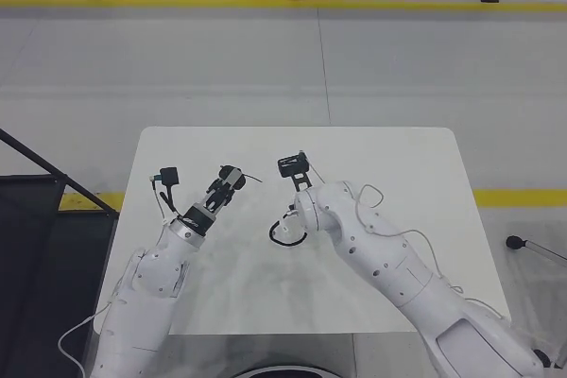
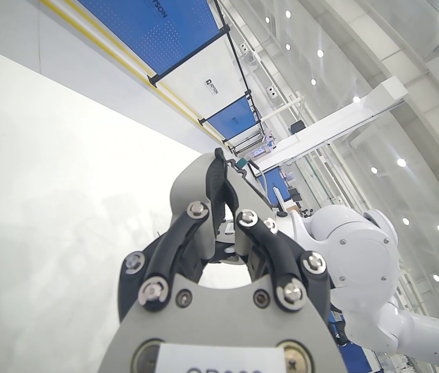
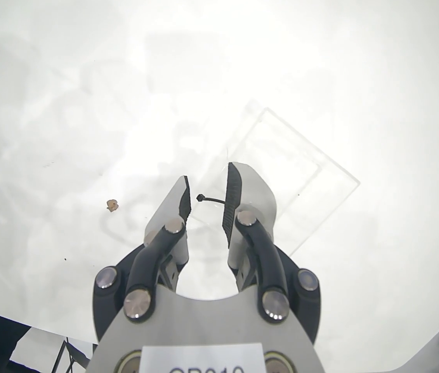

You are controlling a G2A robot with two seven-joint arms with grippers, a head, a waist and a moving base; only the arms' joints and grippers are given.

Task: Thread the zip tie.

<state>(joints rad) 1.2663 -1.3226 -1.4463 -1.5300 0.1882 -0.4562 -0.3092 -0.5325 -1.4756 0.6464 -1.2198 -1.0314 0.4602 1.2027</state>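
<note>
Zip tie (image 3: pixel 212 200), short and black with a small square head at one end, seen between the spread fingers of the right gripper (image 3: pixel 209 172), which points down at the white table (image 3: pixel 87 60). The jaws stand well apart and released. The strap runs from the head, out in the open gap, to the ribbed pad (image 3: pixel 230 192) of one finger. Whether it touches that pad or lies on the surface beneath cannot be told. Beneath the gripper a clear plastic sheet (image 3: pixel 304 172) lies flat on the table, and a small brown crumb (image 3: pixel 112 205) sits on the bare tabletop beside the other finger. In the top view the left gripper (image 1: pixel 231 178) is held over the table just left of the frame's centre, fingers clenched together. A thin dark strand (image 1: pixel 252 177) juts from its tip toward the right arm (image 1: pixel 378 255); it is too fine to identify. The left wrist view shows those fingers (image 2: pixel 192 188) pressed pad to pad and aimed out past the table's far edge, with the right arm's white joints close alongside.
</note>
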